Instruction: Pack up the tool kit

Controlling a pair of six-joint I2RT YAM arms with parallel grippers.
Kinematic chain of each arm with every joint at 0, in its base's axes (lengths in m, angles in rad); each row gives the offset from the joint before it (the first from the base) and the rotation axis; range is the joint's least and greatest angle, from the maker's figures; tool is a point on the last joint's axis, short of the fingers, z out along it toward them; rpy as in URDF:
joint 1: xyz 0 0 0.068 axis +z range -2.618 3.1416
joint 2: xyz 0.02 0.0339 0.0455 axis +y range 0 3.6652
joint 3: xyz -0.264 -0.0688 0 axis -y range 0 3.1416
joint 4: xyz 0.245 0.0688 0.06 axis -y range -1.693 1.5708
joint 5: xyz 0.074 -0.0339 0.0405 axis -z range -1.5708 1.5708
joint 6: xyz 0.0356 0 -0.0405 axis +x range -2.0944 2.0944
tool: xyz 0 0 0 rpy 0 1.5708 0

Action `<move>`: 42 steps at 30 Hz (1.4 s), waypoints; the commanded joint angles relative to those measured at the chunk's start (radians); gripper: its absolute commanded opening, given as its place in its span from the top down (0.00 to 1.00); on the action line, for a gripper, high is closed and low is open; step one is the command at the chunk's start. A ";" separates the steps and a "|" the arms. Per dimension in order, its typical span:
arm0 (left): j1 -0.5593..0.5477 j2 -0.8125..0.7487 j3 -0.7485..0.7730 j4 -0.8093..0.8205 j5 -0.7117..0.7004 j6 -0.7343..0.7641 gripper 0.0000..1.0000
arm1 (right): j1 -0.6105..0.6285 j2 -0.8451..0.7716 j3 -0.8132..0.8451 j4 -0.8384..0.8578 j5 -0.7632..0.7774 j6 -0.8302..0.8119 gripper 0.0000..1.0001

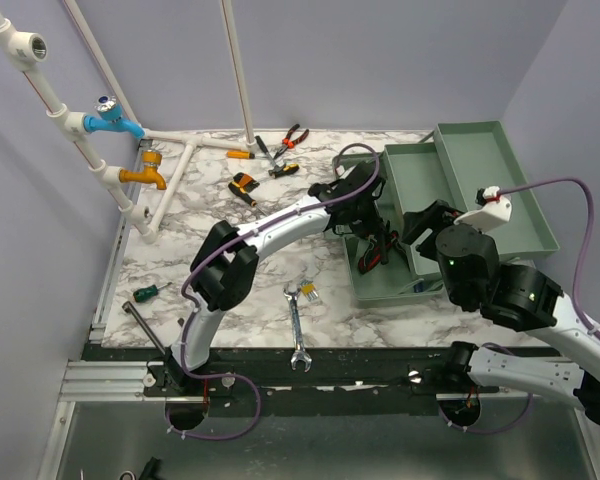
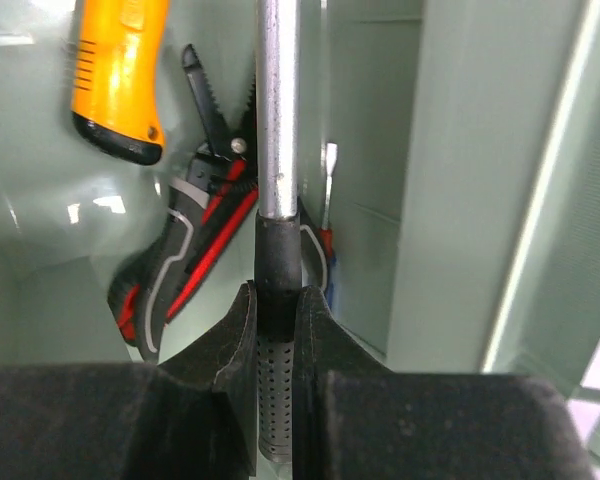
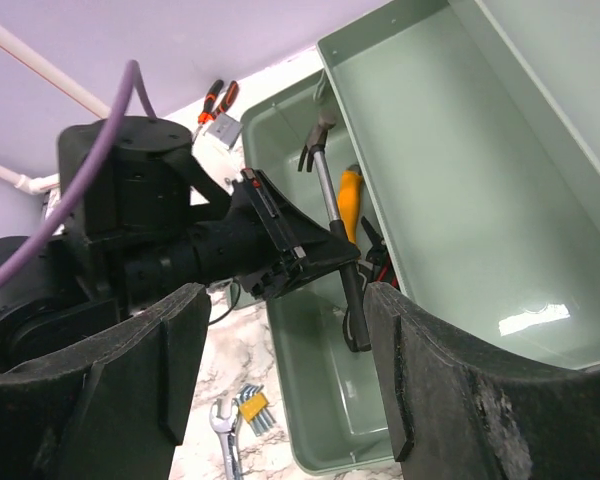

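The grey-green toolbox (image 1: 380, 290) stands at the right of the table, its lid (image 1: 500, 190) thrown open to its right. My left gripper (image 2: 277, 300) reaches into the box (image 3: 310, 400), shut on the black perforated grip of a steel-shafted hammer (image 2: 277, 120). The hammer (image 3: 325, 185) hangs over the box floor with its head toward the far end. Below it lie an orange handle (image 2: 120, 80), red-and-black pliers (image 2: 195, 250) and a small screwdriver (image 2: 328, 185). My right gripper (image 3: 285, 310) hovers open over the box's near end, holding nothing.
Loose on the marble are red-handled pliers (image 1: 292, 137), an orange screwdriver (image 1: 240, 154), a black-and-yellow tool (image 1: 244, 187), a green screwdriver (image 1: 150, 292), a wrench (image 1: 296, 330) and hex keys (image 1: 307, 291). White pipes with taps (image 1: 130, 150) run along the left.
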 commanded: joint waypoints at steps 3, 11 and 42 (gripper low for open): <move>-0.011 0.062 0.049 0.005 -0.031 -0.051 1.00 | 0.000 -0.017 -0.003 -0.034 0.057 -0.001 0.29; -0.011 0.067 0.125 -0.038 -0.013 0.081 0.59 | 0.000 0.094 0.064 -0.121 0.010 -0.029 0.29; 0.232 -1.134 -0.840 -0.011 -0.554 0.365 0.01 | -0.002 0.549 0.229 0.228 -0.374 -0.271 0.31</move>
